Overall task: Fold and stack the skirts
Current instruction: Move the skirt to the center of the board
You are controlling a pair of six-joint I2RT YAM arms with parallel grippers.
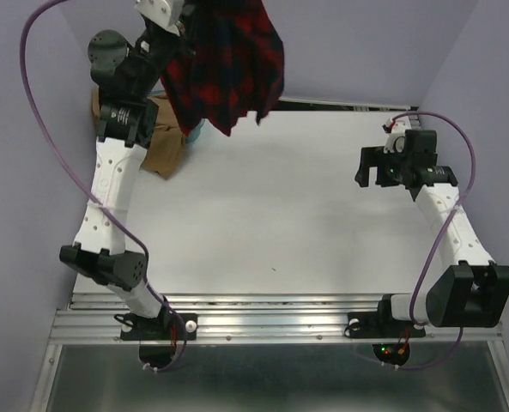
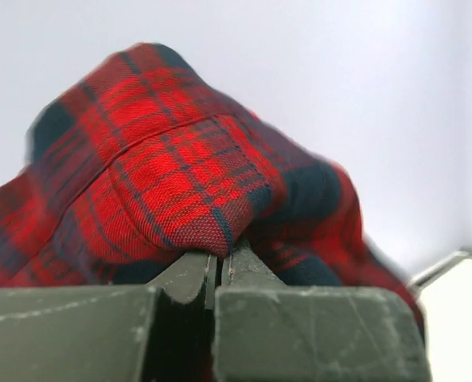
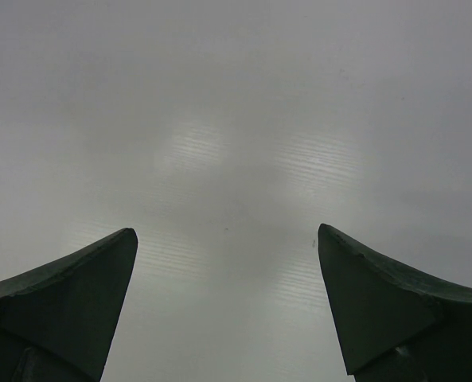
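The left arm reaches to the upper left of the overhead view, and its end effector (image 2: 220,261) has its two fingers pressed together on a fold of the red plaid skirt (image 1: 228,64). In the wrist view the cloth bunches right above the fingertips, with a stitched hem edge pinched between them. The skirt is lifted clear of the bench (image 1: 306,215) and hangs in a loose, crumpled drape at the top centre of the frame. Its lowest point dangles over the far left part of the white surface.

The tan-brown skirt (image 1: 165,153) lies in a rumpled heap at the upper left of the bench. It sits just beside the left arm's forearm, which partly hides it, and below and to the left of the hanging plaid one.

The right end effector (image 3: 228,239) sits at the right side of the overhead view, well apart from both skirts. Its fingers are spread wide with nothing between them, and its wrist camera shows only bare bench beneath.
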